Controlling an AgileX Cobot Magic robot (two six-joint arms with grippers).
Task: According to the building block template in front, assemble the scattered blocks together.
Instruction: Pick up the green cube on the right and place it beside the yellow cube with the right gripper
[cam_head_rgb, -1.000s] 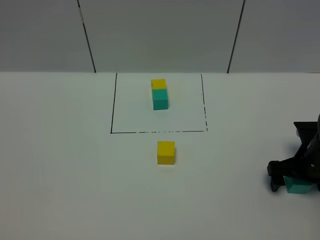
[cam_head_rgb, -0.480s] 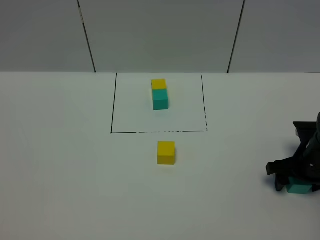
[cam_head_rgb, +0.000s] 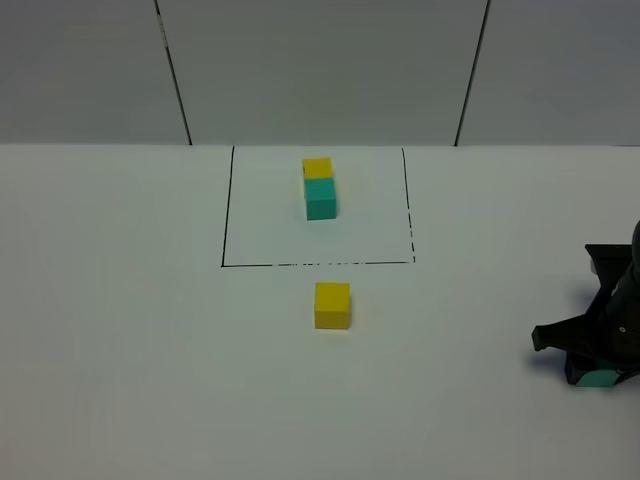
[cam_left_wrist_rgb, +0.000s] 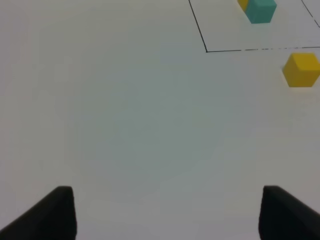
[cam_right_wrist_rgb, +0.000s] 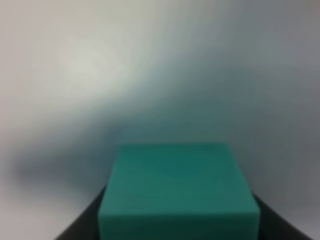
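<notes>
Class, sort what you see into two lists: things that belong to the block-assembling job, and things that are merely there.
Job: framed template pair; loose yellow cube; loose teal cube; right gripper, closed on that cube.
Merely there: white table; grey wall panels; left gripper, open, holding nothing.

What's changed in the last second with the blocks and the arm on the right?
The right gripper drew its jaws inward, from standing wide around the loose teal cube to clamping its sides, so the cube is now gripped and mostly hidden in the high view. The loose yellow cube and the framed template pair stayed where they were.
</notes>
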